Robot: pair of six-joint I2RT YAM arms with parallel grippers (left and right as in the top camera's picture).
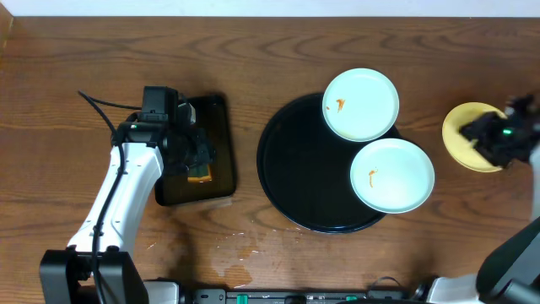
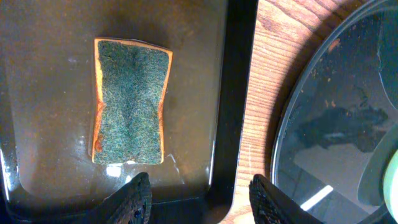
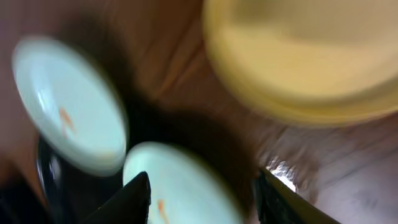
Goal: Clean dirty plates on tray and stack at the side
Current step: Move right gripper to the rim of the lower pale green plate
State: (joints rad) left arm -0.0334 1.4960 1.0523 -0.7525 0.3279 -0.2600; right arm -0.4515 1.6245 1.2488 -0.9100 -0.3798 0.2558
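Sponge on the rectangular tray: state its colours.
The sponge has a dark green top over an orange body; clearest in left wrist view.

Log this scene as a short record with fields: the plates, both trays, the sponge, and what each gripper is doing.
mint-white plates: two, each with an orange smear, on the right side of the round tray, overhanging its rim
yellow plate: off the tray, on the table to its right
round black tray: left part bare
rectangular black tray: holds the sponge
sponge: lying flat, green side up
left gripper: open, above the rectangular tray, sponge ahead of its fingers
right gripper: open, holding nothing, by the yellow plate; view blurred
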